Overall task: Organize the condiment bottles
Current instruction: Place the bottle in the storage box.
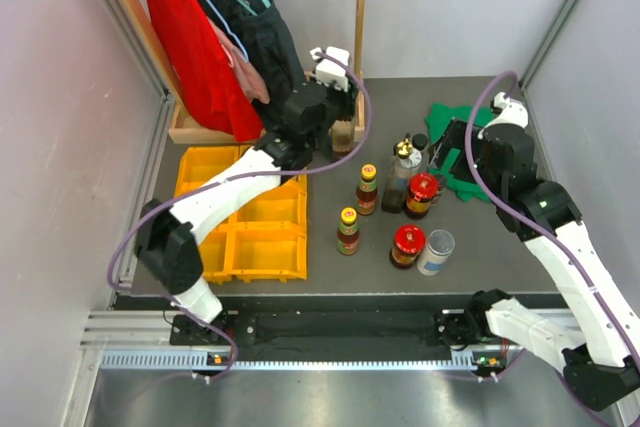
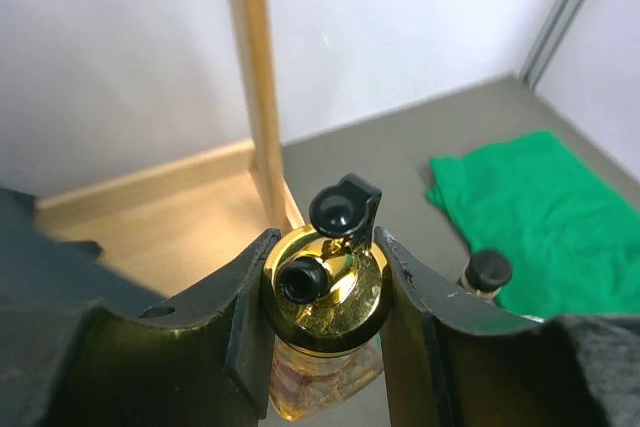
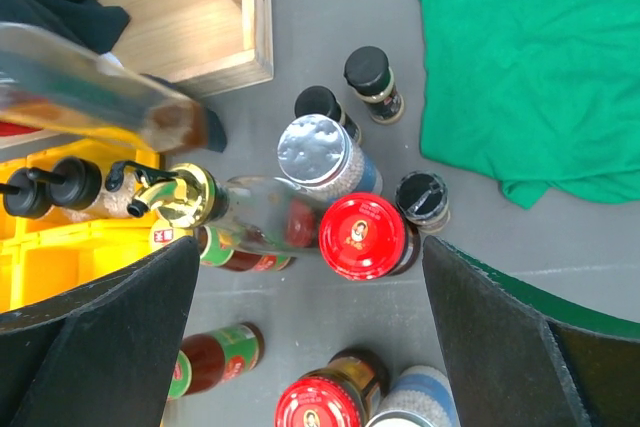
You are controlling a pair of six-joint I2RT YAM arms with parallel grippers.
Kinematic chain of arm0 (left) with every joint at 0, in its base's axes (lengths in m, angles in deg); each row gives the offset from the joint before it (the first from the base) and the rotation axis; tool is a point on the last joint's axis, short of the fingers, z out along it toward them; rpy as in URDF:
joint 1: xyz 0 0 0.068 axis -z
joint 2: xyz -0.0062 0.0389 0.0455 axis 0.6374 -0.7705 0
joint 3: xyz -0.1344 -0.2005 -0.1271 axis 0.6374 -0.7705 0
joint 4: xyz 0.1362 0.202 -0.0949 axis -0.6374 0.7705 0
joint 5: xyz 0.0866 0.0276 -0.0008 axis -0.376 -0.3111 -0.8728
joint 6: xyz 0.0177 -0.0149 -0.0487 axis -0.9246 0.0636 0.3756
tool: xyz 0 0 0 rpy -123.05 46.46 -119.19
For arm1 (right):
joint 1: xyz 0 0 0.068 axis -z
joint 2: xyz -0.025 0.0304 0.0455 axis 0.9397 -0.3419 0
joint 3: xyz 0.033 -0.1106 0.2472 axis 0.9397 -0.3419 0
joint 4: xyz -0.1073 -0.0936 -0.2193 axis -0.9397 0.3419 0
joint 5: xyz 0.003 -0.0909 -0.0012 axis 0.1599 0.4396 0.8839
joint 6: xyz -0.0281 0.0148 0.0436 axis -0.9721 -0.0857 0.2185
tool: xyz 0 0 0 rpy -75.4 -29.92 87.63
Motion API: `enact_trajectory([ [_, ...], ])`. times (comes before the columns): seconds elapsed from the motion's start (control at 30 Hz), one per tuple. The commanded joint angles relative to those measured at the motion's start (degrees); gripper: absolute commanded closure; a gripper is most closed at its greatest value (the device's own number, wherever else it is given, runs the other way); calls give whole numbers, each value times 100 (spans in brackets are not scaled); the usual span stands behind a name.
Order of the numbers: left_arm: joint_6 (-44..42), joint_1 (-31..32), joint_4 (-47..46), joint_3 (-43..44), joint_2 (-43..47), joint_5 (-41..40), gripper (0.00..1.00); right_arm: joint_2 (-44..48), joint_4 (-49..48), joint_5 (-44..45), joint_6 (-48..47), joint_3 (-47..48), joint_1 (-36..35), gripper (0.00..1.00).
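- Centre of the left wrist view: shows the left gripper (image 2: 327,282) clamped partly closed on the gold cap of a tall gold-topped bottle (image 2: 320,387), black spout poking up between the jaws. Sets it just beside the wooden rack (image 2: 260,97). It is lifted, not standing.
- Looks like glass with liquid inside, so probably weighty and breakable. Polished cap likely slick, and the body apt to swing under so high a hold. Safer taken lower, around the neck or body, and set down gently.
- Bottom corners of the right wrist view: shows the right gripper (image 3: 310,245) spread wide, holding nothing, above the standing group of red-lidded jars (image 3: 365,237), silver-lidded canister (image 3: 315,152) and black-capped jars (image 3: 372,72). Left edge: two spouted bottles (image 3: 75,182), seemingly in the yellow tray (image 3: 60,277).
- Upper centre of the overhead view: puts the held bottle by the rack. Right of centre, leaves the yellow-capped sauce bottles (image 1: 368,187) and the other jars grouped on the tabletop (image 1: 330,282), between tray and green cloth (image 1: 445,117).
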Motion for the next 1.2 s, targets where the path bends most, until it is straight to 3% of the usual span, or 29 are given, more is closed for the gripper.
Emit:
enact_trajectory([
  [0.0, -19, 16, -108, 198, 989, -496, 100, -34, -292, -78, 78, 32, 72, 8],
  [0.1, 138, 16, 349, 197, 1410, -698, 100, -34, -248, -69, 79, 32, 63, 8],
  [0.23, 710, 16, 1982, 566, 2026, -804, 100, 10, -213, -8, 70, -11, 81, 8],
  [0.33, 815, 16, 2546, 611, 2491, -1058, 100, 19, -204, 10, 70, -29, 81, 8],
  [0.43, 851, 16, 2812, 505, 2931, -1375, 100, 19, -204, -60, 96, -3, 81, 8],
  [0.7, 693, 8, 3708, 277, 3380, -3420, 100, 63, -178, -280, 237, -55, 72, 9],
  [0.93, 438, -27, 3683, 66, 3372, -4750, 100, 63, -151, -289, 210, -38, 72, 9],
  [1.07, 569, -579, 3770, 21, 3231, -4664, 100, 2, -169, -306, 237, -20, 72, 9],
  [1.17, 991, -1228, 4042, 101, 2994, -4058, 100, -51, -186, -342, 237, -12, 72, 9],
])
